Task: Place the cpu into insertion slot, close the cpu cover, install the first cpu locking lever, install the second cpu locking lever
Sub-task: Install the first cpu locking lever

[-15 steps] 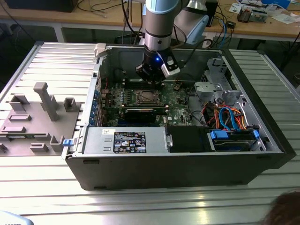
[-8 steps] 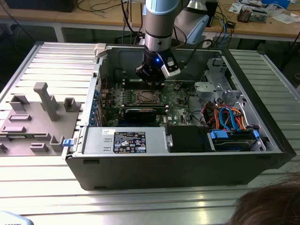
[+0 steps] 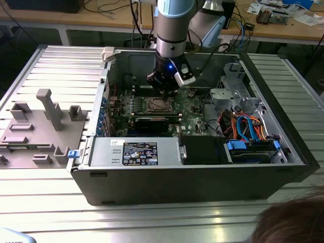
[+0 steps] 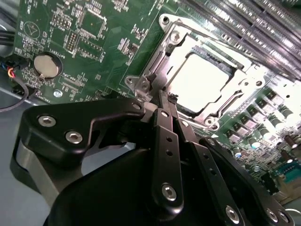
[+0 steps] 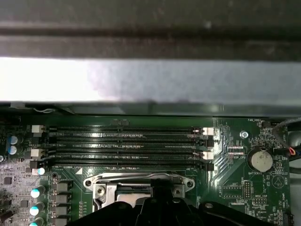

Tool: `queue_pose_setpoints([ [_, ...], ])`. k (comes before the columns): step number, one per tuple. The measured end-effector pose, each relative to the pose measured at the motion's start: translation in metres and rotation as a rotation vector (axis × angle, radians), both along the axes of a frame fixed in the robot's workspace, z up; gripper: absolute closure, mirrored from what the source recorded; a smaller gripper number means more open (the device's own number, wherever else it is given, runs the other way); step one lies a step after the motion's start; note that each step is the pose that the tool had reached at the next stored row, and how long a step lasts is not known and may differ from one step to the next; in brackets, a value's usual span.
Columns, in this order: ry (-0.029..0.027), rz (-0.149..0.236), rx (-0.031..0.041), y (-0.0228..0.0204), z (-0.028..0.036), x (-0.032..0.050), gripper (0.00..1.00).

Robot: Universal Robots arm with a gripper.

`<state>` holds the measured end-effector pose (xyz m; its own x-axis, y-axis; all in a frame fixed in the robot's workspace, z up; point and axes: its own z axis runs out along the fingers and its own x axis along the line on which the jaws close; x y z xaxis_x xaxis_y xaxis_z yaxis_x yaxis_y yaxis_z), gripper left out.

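The black two-fingered gripper (image 4: 164, 101) hangs low inside the open grey computer case (image 3: 202, 177), its fingers drawn together to a narrow point with no visible gap. That point rests at, or just above, the edge of the thin silver metal cpu cover (image 4: 162, 70) on the side nearest the camera in the second wrist view. Whether anything thin, such as a locking lever, is pinched there cannot be told.

The cover lies flat over the square insertion slot (image 4: 207, 84), and the dull silver square cpu (image 4: 200, 77) shows brightly through its window, so the chip appears seated and the frame closed.

Judging from this, the risk lies in the tight quarters. A tip pressing slightly off line could slide off the metal frame and strike the green circuit board (image 4: 99, 47) or its small components. The long black memory slots (image 5: 127, 146) sit just beside the socket, and the round silver coin battery (image 4: 47, 66) is near. A push at a slant could also lift or bend the frame over the chip.
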<state>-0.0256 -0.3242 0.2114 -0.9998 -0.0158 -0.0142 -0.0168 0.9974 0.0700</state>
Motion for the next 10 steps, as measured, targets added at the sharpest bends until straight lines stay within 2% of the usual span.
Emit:
queue_pose_setpoints([
  [8, -0.0001, 0.0, 0.0, -0.0127, 0.0, 0.0, 0.89],
  [10, 0.0, 0.0, -0.0001, -0.013, 0.002, -0.0001, 0.89],
])
